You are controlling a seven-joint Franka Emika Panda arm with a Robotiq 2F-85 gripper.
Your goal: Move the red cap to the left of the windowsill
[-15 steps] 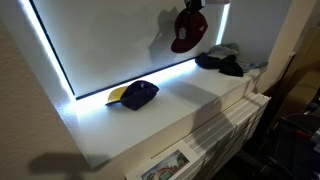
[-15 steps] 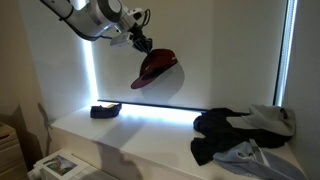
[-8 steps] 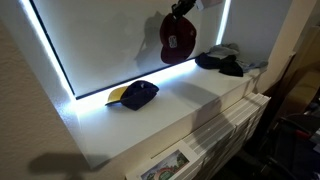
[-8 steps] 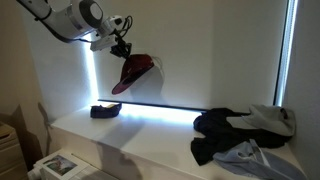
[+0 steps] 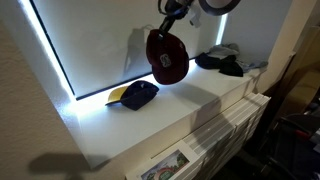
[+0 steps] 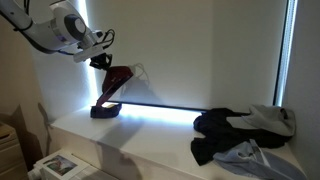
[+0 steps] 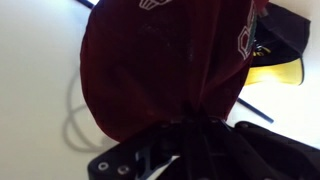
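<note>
Red cap (image 5: 166,57) hangs in the air, pinched tight by the gripper (image 6: 101,63), over the windowsill (image 5: 195,110).

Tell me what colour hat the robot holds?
Dark red; the red cap shows best in an exterior view.

White windowsill (image 5: 195,102): 1 navy cap (image 5: 135,95); dark cap heap (image 6: 240,135)

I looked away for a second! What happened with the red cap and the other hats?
The gripper, still holding the red cap, carried it along above the windowsill, away from the pile of caps and toward the navy cap, a little lower. Nothing was picked up or let go. Navy cap and pile stayed put.
</note>
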